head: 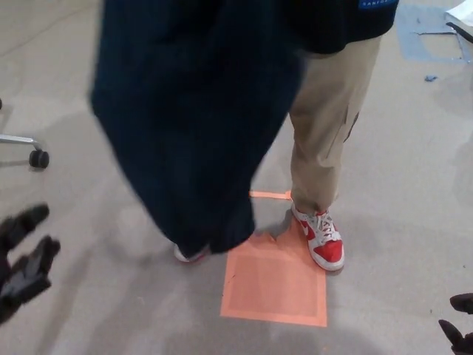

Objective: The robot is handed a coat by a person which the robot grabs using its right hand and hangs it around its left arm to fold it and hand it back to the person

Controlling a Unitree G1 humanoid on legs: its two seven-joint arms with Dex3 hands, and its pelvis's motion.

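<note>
A dark navy coat (196,118) hangs down from the picture's top edge in front of the person, covering the person's leg on the picture's left. What holds it up is out of view. My left hand (22,262) is low at the left edge, open, fingers spread, well apart from the coat. Only two fingertips of my right hand (458,325) show at the bottom right corner, apart and holding nothing.
The person (332,111) stands close in front in tan trousers and red-and-white shoes (321,237), on an orange floor square (277,285). A chair caster (38,157) sits at the left. Blue tape marks (425,22) lie at the far right.
</note>
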